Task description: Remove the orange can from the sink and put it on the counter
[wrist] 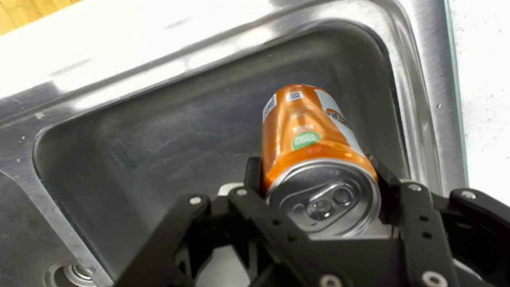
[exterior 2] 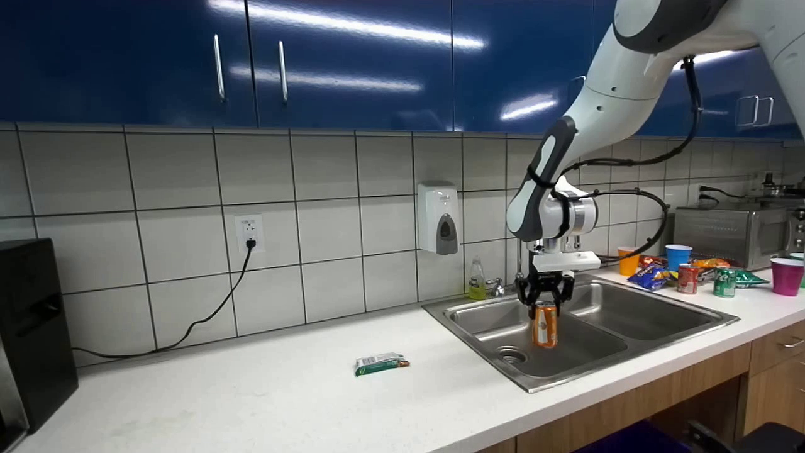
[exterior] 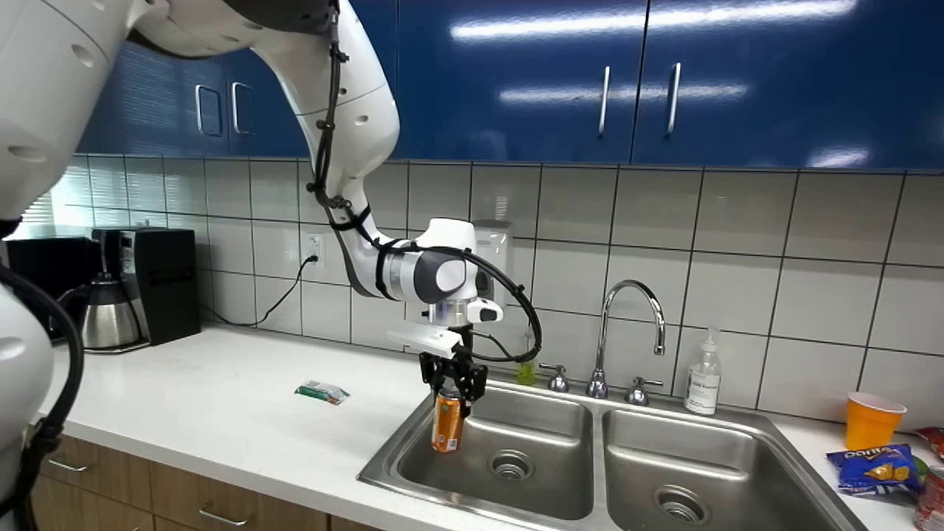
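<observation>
the grasp is made, the carry not yet done: the gripper [wrist: 318, 178] clasps the orange can [wrist: 306, 119] near its silvery upper end, a finger against either side of it in the wrist view. the can hangs in or above the left bowl [exterior: 546, 451] of the sink [exterior: 598, 472]; whether its base is below the rim's level i cannot tell. it shows left of the drain [exterior: 512, 465] in an exterior view and right of that same drain [exterior 2: 512, 356] in an exterior view, so i judge it lifted off the bowl's floor. what is left, going by the task sentence, is to bring it past the sink's edge, over to the counter [exterior: 236, 413], stand it there and let go; the handy stretch seems to be at left, where a green packet [exterior: 322, 392] lies well apart from the can, but no exact spot is named. the can is upright: its long axis runs close to vertical, along the reach of the fingers, with the tabbed top facing up and the base pointing down at the bowl. any slight lean is hard to tell from the slant of the views. carried like this, it should land on its base without being turned.
</observation>
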